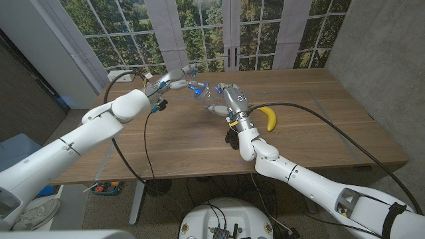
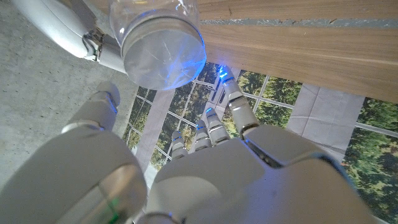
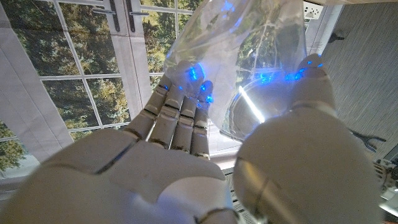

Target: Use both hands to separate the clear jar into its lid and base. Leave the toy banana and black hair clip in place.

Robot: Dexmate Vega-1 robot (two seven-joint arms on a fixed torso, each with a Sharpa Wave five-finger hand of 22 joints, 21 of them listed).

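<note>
Window behind table (image 1: pixel 166 143); toy banana (image 1: pixel 268 118) nr right hand (image 1: pixel 229 103).

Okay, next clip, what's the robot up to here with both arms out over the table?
The robot has the clear jar raised above the wooden table. The right hand grips the jar's body, while the left hand reaches toward its lid end with fingers apart; whether it touches the lid is unclear. The left wrist view shows the lid on the jar. The toy banana lies on the table beside the right arm.
</note>
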